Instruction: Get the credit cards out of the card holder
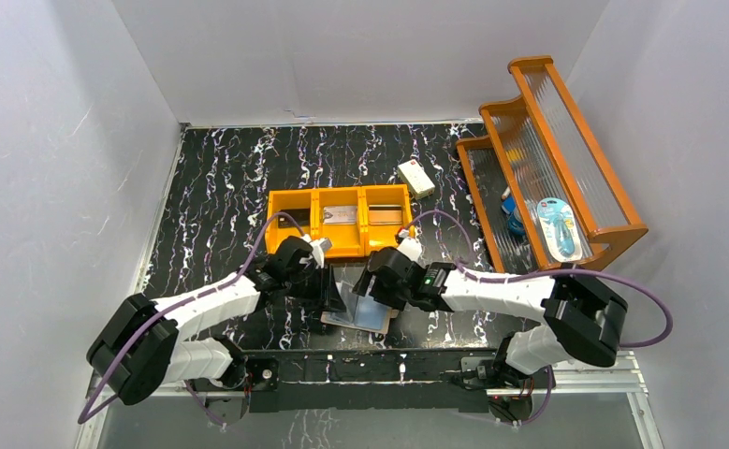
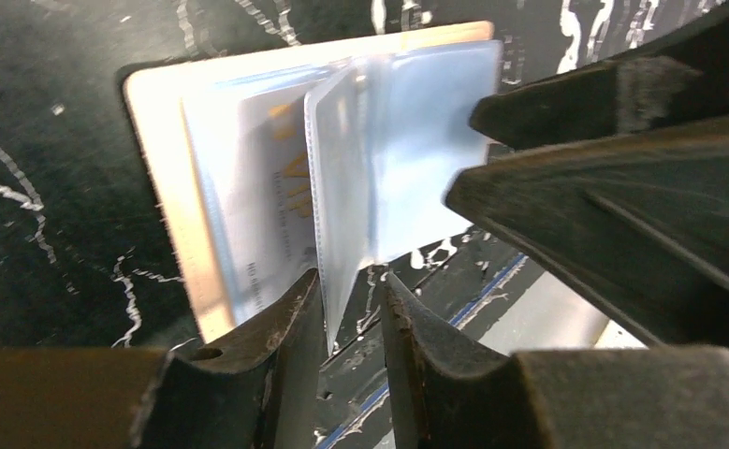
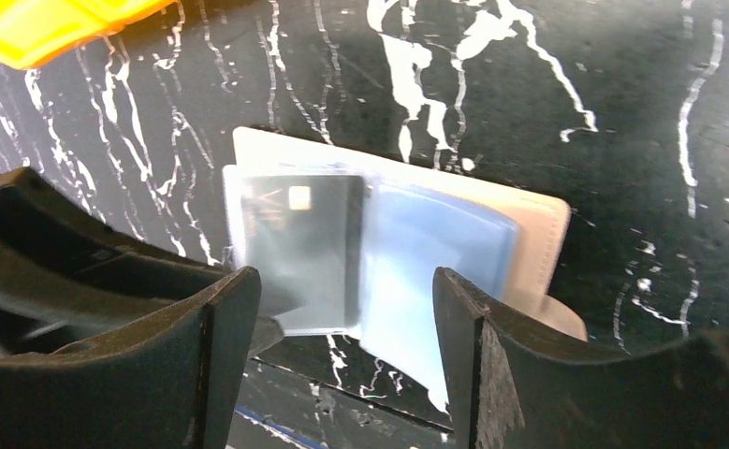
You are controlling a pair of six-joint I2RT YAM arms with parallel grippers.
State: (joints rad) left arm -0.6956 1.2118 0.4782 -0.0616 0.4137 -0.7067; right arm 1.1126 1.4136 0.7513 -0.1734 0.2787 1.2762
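White card (image 2: 269,192), in a clear pocket of the card holder (image 2: 159,178): "VIP" in gold capitals, running sideways in the left wrist view.
Same card, near edge: a line of small dark print, too blurred to read.
Dark card (image 3: 306,254), right wrist view: a faint pale mark beside the chip, perhaps a "V"; not legible.
Blister pack (image 1: 559,227) in the rack (image 1: 532,65): printing too small to read.

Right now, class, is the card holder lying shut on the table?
No, the card holder lies open, its clear pockets spread and a dark credit card showing in one.
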